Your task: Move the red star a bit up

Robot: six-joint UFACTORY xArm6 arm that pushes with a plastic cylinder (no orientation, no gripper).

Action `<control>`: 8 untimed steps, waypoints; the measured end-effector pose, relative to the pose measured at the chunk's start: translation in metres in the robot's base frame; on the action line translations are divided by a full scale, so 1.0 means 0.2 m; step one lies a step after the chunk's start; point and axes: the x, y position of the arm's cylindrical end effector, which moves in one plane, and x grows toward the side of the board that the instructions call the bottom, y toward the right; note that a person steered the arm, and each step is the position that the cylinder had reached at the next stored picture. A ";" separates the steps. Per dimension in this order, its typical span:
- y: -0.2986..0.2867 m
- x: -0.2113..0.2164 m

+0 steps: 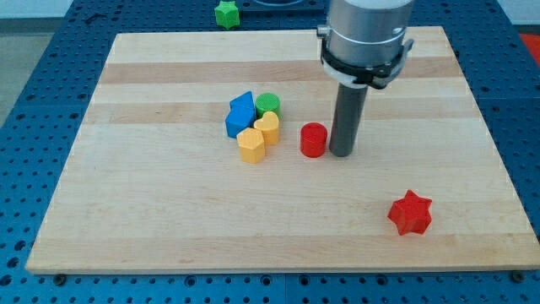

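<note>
My tip [341, 154] sits just right of the red cylinder [313, 139]; red star [410, 213] well apart; no claw visible.

On the desk [152, 236] sit seven blocks, namely one red star [410, 213], one red cylinder [313, 139], two blue blocks [240, 115], one green cylinder [268, 103], one yellow heart [268, 127] and one yellow hexagon [251, 144], plus one green star [226, 13] beyond its top edge.
</note>
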 end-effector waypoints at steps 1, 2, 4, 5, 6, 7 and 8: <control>-0.21 0.00; -0.27 0.03; 0.38 0.21; 0.75 0.26; 0.76 0.60; 0.67 0.70; 0.52 0.46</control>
